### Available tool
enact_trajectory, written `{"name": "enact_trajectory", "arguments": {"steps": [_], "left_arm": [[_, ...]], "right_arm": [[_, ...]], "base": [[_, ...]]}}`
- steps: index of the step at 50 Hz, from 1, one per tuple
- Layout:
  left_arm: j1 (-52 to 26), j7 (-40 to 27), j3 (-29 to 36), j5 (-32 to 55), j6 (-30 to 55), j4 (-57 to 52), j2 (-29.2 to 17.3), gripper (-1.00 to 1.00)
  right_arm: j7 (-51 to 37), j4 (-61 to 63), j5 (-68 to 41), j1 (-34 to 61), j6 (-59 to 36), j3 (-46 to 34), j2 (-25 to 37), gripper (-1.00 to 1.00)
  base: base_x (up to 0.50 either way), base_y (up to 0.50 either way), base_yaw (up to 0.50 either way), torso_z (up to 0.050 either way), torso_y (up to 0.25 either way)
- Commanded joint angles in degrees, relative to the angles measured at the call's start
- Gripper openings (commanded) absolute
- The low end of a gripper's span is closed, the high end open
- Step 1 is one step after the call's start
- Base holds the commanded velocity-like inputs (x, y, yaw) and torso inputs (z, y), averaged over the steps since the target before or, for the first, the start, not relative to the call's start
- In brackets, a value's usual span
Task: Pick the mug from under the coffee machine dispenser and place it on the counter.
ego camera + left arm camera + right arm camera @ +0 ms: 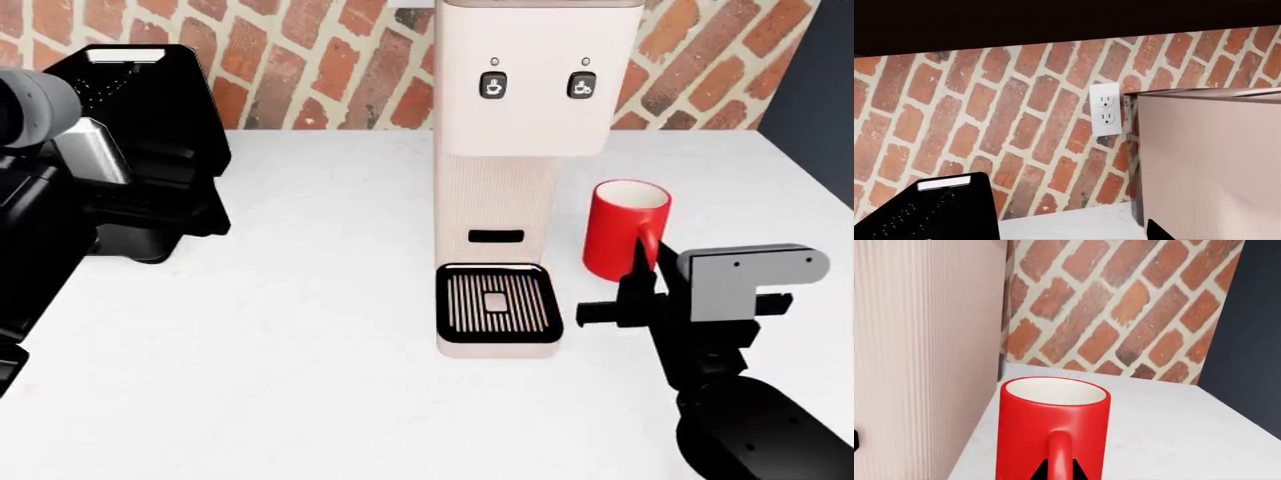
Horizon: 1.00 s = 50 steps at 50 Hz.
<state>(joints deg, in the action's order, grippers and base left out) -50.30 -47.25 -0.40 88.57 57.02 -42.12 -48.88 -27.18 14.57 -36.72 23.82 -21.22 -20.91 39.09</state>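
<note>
The mug [627,231] stands upright on the counter [307,300], just to the right of the coffee machine [514,150] and clear of its drip tray [497,303]. It is a glossy red cylinder with a smooth white inside and a rounded red loop handle that faces the robot. In the right wrist view the mug [1053,427] fills the lower middle, its handle dead centre, with the machine's finely ribbed cream side panel close alongside.

The right pincer [638,290] sits right at the handle. In the right wrist view two dark pointed tips flank the base of the handle, one on each side, very close to it; whether they actually press on it I cannot tell.

The machine is a tall, boxy, matte cream-white body with two small black square buttons carrying cup icons, a dark slot below them, and a black grated tray with a pale square at its centre. The tray holds nothing.

The counter is flat, plain white with a faint speckle. Behind it runs a rough red brick wall [987,115] with pale mortar, bearing a smooth white double outlet [1105,109].

The left pincer [1074,235] shows only as dark angular shapes at the edge of its wrist view, and its opening cannot be told.

A black toaster [140,130] stands at the counter's left.
</note>
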Motion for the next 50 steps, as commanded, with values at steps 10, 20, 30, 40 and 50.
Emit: {"name": "enact_trajectory", "arguments": {"steps": [10,20,30,40,50], "left_arm": [[0.6,0.4,0.16,-0.6,-0.57,0.01,-0.08,1.0],[0.91,0.67,0.29,-1.0,-0.8,0.06,-0.13,1.0],[1.12,0.8,0.29,-1.13,-1.07,0.07,-0.26,1.0],[1.22,0.77,0.31,-1.08,-1.29,0.02,-0.44,1.0],[1.31,0.94,0.47,-1.36,-1.48,0.13,-0.47,1.0]], "right_arm": [[0.32,-0.46,1.12,-0.05,0.22,0.15,-0.18,-1.0],[0.56,-1.25,1.28,-0.15,0.49,-0.07,-0.49,-1.0],[0.56,-1.71,1.32,-0.26,0.59,-0.14,-0.66,-1.0],[0.55,-1.96,1.17,-0.23,0.38,-0.18,-0.73,-1.0],[0.86,-2.8,1.38,-0.23,0.52,-0.45,-0.9,-1.0]], "base": [[0.0,0.0,0.0,0.0,0.0],[0.0,0.0,0.0,0.0,0.0],[0.0,0.0,0.0,0.0,0.001],[0.0,0.0,0.0,0.0,0.0],[0.0,0.0,0.0,0.0,0.0]]}}
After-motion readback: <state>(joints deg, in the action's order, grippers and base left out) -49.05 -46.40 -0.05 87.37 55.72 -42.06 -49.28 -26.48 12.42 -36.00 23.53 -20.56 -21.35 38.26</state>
